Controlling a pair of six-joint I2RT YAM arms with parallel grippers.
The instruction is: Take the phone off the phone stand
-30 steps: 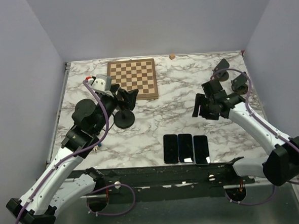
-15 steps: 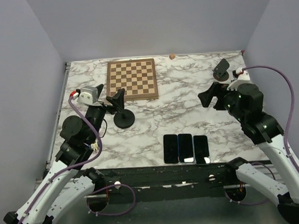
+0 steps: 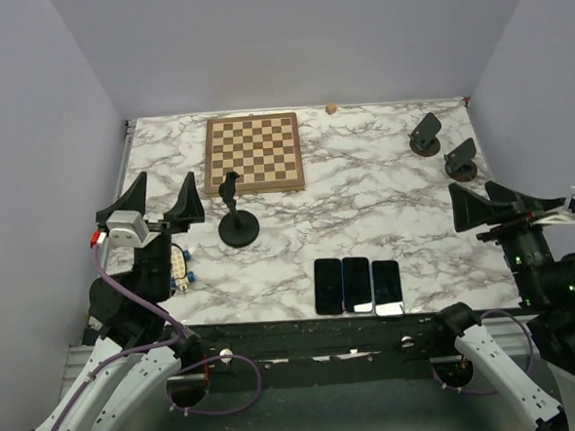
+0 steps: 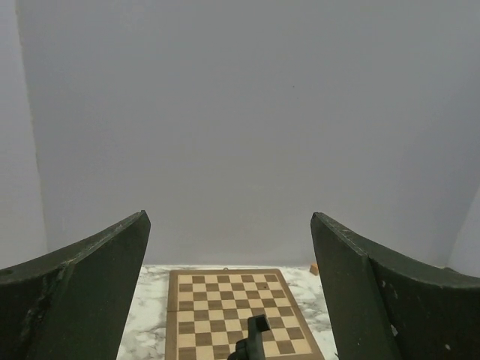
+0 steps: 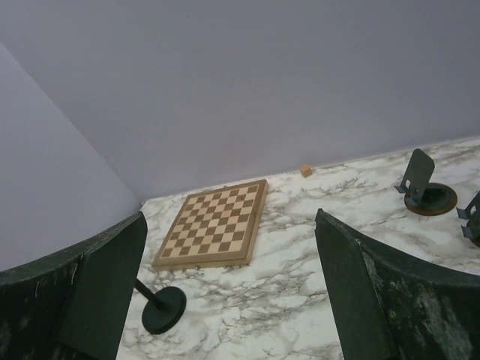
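Note:
Three dark phones (image 3: 357, 285) lie flat side by side near the table's front edge. A black round-base phone stand (image 3: 236, 219) stands left of centre with no phone on it; its top shows low in the left wrist view (image 4: 255, 337), and it also shows in the right wrist view (image 5: 163, 309). Two more stands (image 3: 425, 134) (image 3: 460, 160) at the back right also hold no phone. My left gripper (image 3: 161, 196) is open and empty, raised to the near left of the round-base stand. My right gripper (image 3: 482, 204) is open and empty, raised at the near right.
A wooden chessboard (image 3: 253, 153) lies at the back, left of centre, behind the round-base stand. A small tan cube (image 3: 331, 107) sits at the back edge. Grey walls close in the table on three sides.
Both arms have moved outward to the sides and lifted. The left gripper has left the round-base stand; the right gripper has moved away from the two right stands. Phones unmoved.

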